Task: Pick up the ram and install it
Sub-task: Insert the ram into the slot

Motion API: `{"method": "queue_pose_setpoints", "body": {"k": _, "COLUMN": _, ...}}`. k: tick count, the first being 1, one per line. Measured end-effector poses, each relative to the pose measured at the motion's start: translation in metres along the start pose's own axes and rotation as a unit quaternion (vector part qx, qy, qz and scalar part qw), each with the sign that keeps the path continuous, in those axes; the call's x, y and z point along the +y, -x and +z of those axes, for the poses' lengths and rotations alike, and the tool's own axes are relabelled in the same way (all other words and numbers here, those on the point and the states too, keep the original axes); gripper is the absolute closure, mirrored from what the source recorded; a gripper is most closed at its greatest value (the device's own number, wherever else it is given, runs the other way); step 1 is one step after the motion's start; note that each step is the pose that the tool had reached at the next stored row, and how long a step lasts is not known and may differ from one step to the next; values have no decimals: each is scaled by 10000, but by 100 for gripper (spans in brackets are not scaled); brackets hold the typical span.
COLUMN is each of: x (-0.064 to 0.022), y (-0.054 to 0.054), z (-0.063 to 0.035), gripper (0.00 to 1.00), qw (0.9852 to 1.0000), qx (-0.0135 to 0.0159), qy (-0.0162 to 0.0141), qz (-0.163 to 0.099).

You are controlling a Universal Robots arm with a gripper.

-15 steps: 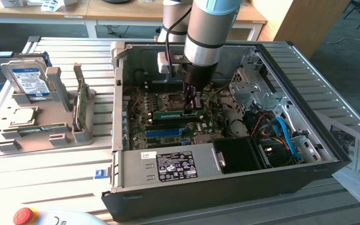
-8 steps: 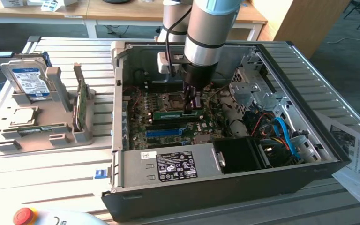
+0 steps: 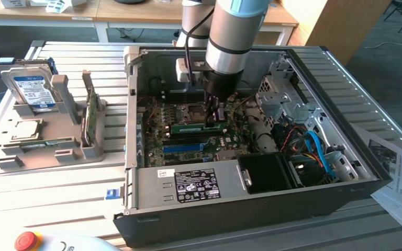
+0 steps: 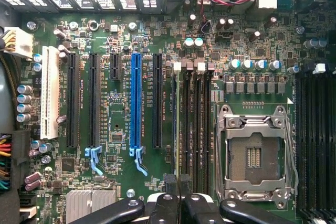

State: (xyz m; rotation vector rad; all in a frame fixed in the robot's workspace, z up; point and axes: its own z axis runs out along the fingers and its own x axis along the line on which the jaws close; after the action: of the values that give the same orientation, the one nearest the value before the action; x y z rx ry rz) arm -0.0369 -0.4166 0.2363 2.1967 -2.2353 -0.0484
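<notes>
The ram [image 3: 190, 126] is a thin green stick standing on edge along a black memory slot on the motherboard [image 3: 187, 149], inside the open computer case [image 3: 257, 201]. My gripper [image 3: 215, 119] reaches straight down into the case and sits at the stick's end towards the exterior view's right. In the wrist view the ram [image 4: 176, 124] shows edge-on as a thin line running into the narrow gap between my two black fingertips, and my gripper [image 4: 178, 184] is shut on its top edge. Empty black memory slots [image 4: 202, 129] lie beside it.
The CPU socket [image 4: 254, 156] lies beside the memory slots, and expansion slots [image 4: 136, 103] on their other side. On the exterior view's left a grey holder [image 3: 47, 149] carries a silver hard drive [image 3: 30, 86] and a green card [image 3: 89, 120]. Cables [image 3: 313, 144] fill the case's right.
</notes>
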Motion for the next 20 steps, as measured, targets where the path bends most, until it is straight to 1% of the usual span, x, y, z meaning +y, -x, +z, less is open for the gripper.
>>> {"method": "queue_pose_setpoints", "body": {"k": 5, "x": -1, "y": 0, "z": 19, "gripper": 89, "qw": 10000, "qx": 1, "qy": -2, "qz": 0}}
{"method": "queue_pose_setpoints", "body": {"k": 20, "x": -1, "y": 6, "z": 25, "gripper": 89, "qw": 10000, "qx": 1, "qy": -2, "qz": 0}}
